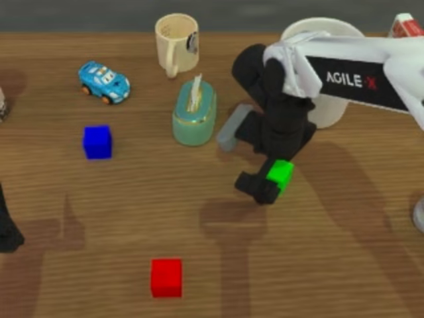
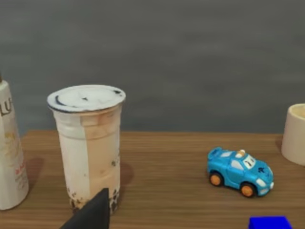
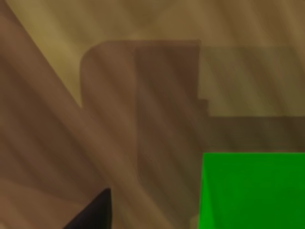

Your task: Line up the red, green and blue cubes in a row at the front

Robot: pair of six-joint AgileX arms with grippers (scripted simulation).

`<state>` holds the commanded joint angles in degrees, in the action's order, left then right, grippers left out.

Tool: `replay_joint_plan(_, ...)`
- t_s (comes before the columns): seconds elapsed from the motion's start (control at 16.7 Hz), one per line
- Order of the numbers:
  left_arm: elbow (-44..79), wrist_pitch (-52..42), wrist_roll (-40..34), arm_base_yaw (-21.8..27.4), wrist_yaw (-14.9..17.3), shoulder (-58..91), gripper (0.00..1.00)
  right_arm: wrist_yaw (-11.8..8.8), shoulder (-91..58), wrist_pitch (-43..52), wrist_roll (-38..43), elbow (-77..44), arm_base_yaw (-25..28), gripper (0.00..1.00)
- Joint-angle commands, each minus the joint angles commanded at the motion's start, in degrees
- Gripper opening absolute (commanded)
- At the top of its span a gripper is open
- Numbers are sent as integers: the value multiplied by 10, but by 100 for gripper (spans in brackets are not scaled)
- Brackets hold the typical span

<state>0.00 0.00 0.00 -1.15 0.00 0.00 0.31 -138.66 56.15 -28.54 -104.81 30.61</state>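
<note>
Green cube (image 1: 281, 172) half hidden, on table at open right end effector (image 1: 270, 181).

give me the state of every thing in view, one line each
green cube: on the table at the open right end effector, not held
red cube: flat on table, front, free
blue cube: flat on table, left, free
toy car: on its wheels
mug: upright
lidded cup: upright, lid on
</note>
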Motion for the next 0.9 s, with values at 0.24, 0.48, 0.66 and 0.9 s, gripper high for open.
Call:
replay_joint_plan(0.24, 0, 0, 0, 0, 0, 0, 100, 0, 0, 0, 0, 0, 0, 62)
replay_joint_plan(0.48, 0, 0, 0, 0, 0, 0, 100, 0, 0, 0, 0, 0, 0, 32)
replay_joint_plan(0.66, 0, 0, 0, 0, 0, 0, 100, 0, 0, 0, 0, 0, 0, 10)
replay_joint_plan(0.9, 0, 0, 0, 0, 0, 0, 100, 0, 0, 0, 0, 0, 0, 0)
